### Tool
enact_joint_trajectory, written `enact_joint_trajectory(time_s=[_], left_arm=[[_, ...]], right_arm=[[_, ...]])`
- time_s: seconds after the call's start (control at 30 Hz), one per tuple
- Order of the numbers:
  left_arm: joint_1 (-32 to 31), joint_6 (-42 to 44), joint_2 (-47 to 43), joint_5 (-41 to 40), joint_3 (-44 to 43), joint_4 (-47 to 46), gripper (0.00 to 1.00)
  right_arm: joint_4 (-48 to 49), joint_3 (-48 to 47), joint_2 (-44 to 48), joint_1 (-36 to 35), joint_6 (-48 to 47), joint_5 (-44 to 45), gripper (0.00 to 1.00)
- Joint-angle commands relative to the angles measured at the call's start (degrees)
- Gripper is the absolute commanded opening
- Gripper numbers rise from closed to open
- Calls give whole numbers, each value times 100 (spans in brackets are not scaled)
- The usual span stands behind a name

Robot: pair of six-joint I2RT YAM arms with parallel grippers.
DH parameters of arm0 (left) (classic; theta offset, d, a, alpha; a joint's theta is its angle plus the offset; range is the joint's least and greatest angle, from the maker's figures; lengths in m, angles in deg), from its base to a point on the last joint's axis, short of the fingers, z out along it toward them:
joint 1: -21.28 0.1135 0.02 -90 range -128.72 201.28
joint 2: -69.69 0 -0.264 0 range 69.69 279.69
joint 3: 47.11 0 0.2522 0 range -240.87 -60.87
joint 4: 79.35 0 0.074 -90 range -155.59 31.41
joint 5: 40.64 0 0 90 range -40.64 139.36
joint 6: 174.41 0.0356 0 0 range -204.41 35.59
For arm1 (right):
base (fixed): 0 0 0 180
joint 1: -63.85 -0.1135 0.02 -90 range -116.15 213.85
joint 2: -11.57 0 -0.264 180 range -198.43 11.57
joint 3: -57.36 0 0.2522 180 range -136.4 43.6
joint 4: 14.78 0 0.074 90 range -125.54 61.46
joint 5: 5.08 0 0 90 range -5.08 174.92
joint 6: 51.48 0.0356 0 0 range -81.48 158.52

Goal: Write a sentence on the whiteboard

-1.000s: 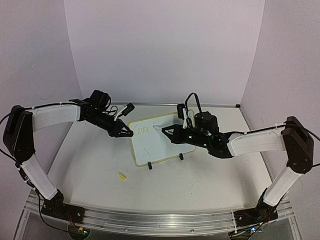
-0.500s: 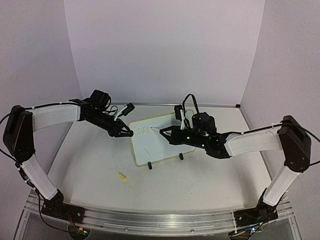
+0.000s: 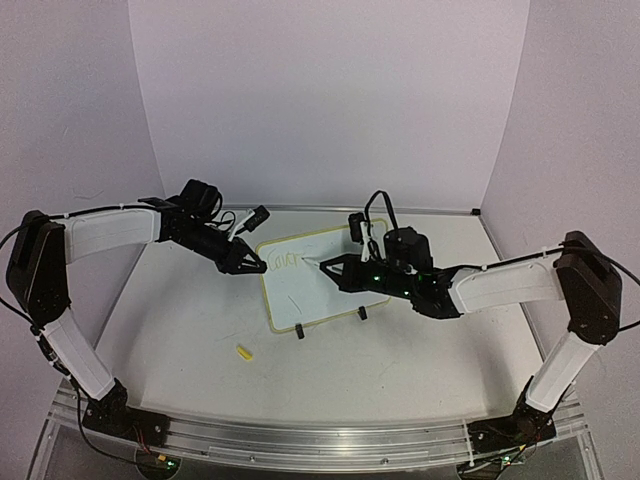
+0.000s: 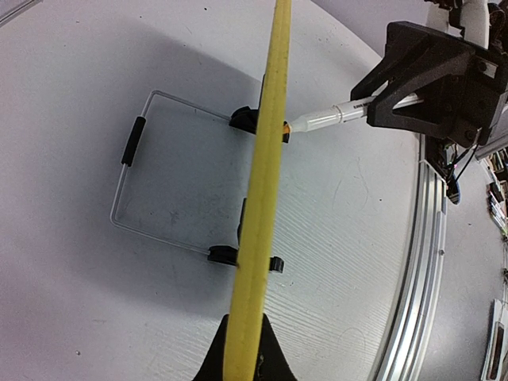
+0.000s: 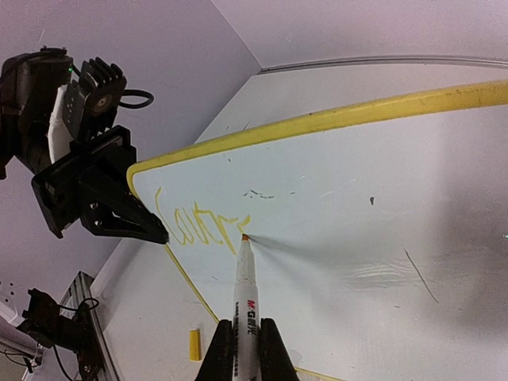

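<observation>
Jaws tight around marker (image 5: 246,290) and whiteboard (image 5: 381,182)

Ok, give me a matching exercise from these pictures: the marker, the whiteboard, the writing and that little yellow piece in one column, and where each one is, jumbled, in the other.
Things:
1. marker
2. whiteboard
3. writing
4. small yellow piece

Places:
A. lying loose on the table, in front of the whiteboard
B. held at its left edge by the left gripper
C. yellow, near the whiteboard's far left corner
D. held in the right gripper, tip on the whiteboard's face

Pairs: 1-D, 2-B, 3-C, 4-A.
</observation>
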Motion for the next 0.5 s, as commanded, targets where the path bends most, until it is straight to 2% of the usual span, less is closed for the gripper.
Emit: enact_joint_trajectory(time_s=[0.0,0.47], left_arm=[[-22,197,-15,-652,-73,227,0],[-31,194,-9,-671,-81,239,0]], right_arm=[[-36,44,168,22,-30,322,0],[-86,-115,304,23,-134,543,0]])
